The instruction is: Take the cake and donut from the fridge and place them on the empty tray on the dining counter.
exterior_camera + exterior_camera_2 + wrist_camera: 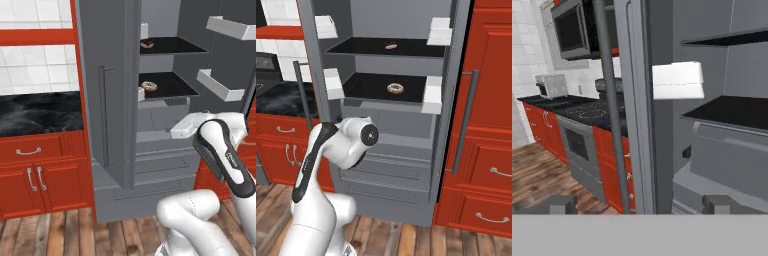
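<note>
With the fridge [381, 100] open, the donut [395, 88] sits on its lower black shelf, light, soft and icing-fragile, best pinched gently across its sides by the released tool [639, 204].

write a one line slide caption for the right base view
Open fridge with the donut on the lower black shelf, a small pink cake above, the white arm raised in front.

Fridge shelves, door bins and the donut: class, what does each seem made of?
Black fridge shelves: probably glossy glass or plastic, dark and smooth. White rectangular door bins: likely matte plastic, plain white. Small tan ring donut: baked dough under whitish speckled icing.
</note>
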You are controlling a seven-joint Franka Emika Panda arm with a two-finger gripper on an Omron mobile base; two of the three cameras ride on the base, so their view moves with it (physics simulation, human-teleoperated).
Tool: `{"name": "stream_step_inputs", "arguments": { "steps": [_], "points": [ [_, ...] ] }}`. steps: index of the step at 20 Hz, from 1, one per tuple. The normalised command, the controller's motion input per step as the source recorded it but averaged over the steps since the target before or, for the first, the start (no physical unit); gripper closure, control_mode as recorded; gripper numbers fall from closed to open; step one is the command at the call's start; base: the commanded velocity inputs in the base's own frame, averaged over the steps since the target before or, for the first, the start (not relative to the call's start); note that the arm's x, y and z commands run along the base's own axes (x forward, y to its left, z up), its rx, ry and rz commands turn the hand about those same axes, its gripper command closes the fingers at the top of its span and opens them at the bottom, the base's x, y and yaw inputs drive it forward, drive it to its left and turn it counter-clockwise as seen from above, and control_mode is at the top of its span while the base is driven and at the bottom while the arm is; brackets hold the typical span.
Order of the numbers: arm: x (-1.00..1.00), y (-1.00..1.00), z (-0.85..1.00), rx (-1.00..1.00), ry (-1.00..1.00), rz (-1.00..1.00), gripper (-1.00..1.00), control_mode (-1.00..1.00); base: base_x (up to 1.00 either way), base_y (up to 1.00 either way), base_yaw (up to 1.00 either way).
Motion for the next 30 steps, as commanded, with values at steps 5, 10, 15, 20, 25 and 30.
{"name": "stream_step_inputs", "arguments": {
  "steps": [5,10,15,20,25,30],
  "points": [
    [0.45,0.21,-0.23,0.09,0.0,0.18,-1.0,-1.0,0.0,0.0,0.0],
    [0.62,0.02,-0.02,0.03,-0.01,0.06,-1.0,-1.0,0.0,0.0,0.0],
    [0.83,0.0,-0.12,0.0,0.01,0.0,-1.0,-1.0,0.0,0.0,0.0],
    [1.0,0.1,-0.39,0.04,0.11,0.03,-1.0,-1.0,0.0,0.0,0.0],
    [1.0,0.09,-0.48,0.03,0.1,0.07,-1.0,-1.0,0.0,0.0,0.0],
    [0.73,0.19,-0.39,0.03,0.02,0.13,-1.0,-1.0,0.0,0.0,0.0]
  ]
}}
